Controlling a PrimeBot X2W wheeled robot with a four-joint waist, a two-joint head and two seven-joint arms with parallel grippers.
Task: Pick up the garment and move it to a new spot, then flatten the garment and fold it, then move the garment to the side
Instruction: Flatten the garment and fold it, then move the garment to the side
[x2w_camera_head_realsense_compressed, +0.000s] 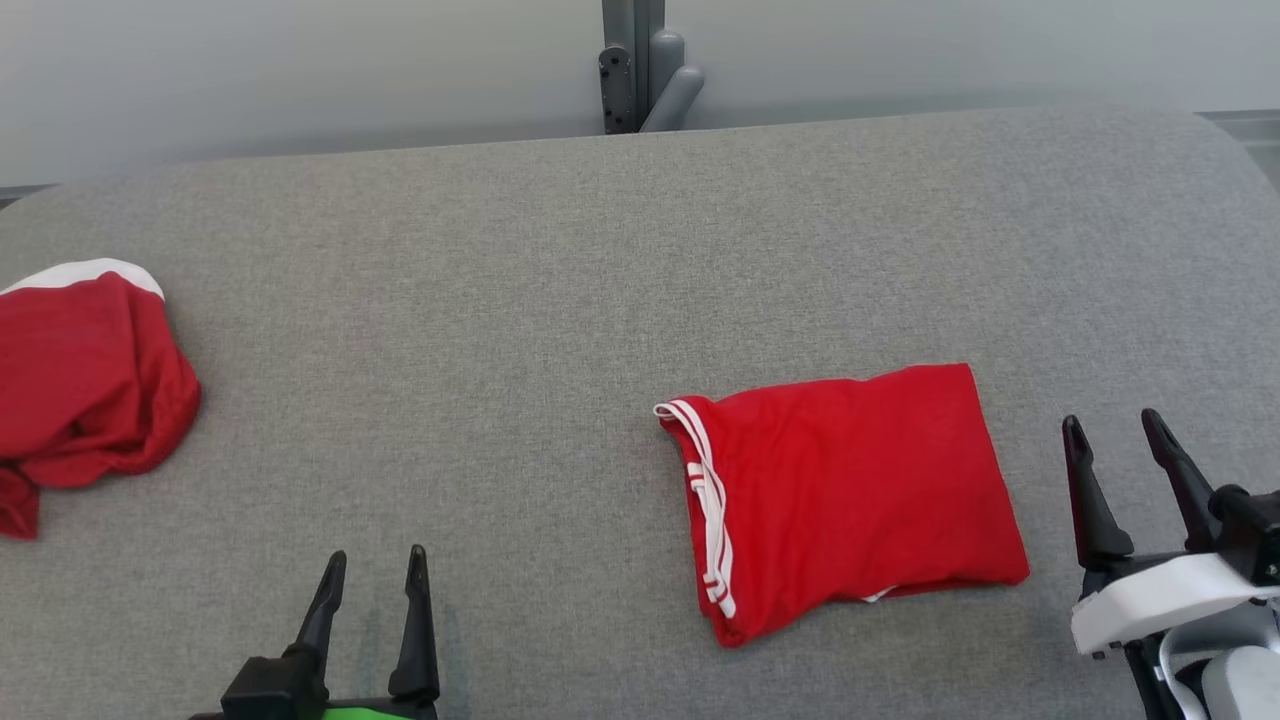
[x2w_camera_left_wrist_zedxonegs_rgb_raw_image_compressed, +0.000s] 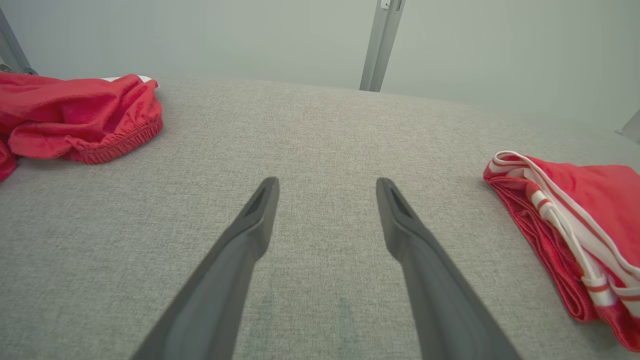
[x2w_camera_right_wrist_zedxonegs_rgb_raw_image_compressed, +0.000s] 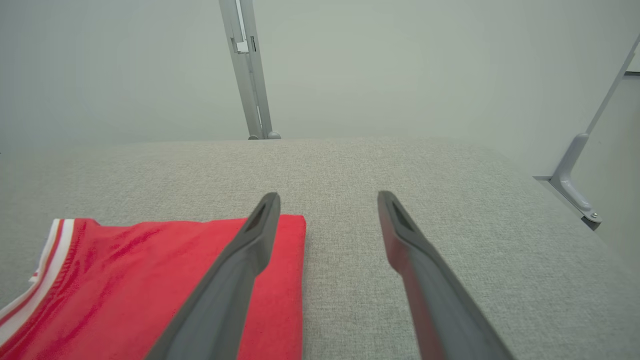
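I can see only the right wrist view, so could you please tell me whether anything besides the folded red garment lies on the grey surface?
Observer: Yes, a crumpled red garment lies at the far left of the grey padded surface, well apart from the folded red garment.
Operator: Thank you. Where is the left gripper?
Observer: The left gripper sits at the near edge between the two garments, jaws open, touching neither.
Operator: Is my gripper over the fold?
Observer: No, in the head view the right gripper stands beside its right edge, clear of the cloth.
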